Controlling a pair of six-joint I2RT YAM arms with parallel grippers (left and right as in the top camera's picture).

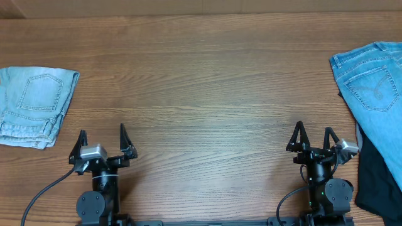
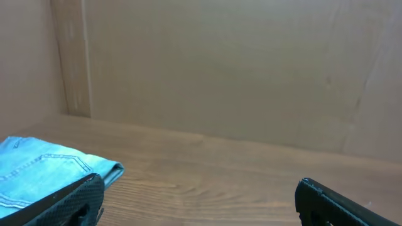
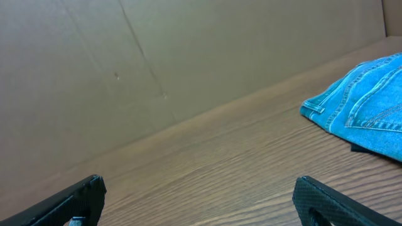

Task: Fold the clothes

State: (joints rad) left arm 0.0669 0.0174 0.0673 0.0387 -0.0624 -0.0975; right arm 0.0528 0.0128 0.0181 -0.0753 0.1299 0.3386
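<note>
The clothes, pale light-blue denim shorts (image 1: 34, 103), lie in a folded bundle at the table's left edge, a stitched back pocket facing up. In the left wrist view their folded edge (image 2: 44, 166) shows just past the left finger. My left gripper (image 1: 102, 132) stands open near the front edge, to the right of the shorts and apart from them, with only bare wood between its fingers (image 2: 200, 188). Far to the right, my right gripper (image 1: 313, 129) is open too and holds nothing (image 3: 200, 185).
Medium-blue jeans (image 1: 374, 81) lie at the right edge, partly over a black garment (image 1: 377, 179) that runs down to the front right, close beside the right arm. In the right wrist view the jeans (image 3: 367, 103) are at the far right. A plain board wall backs the wooden table (image 1: 207, 94).
</note>
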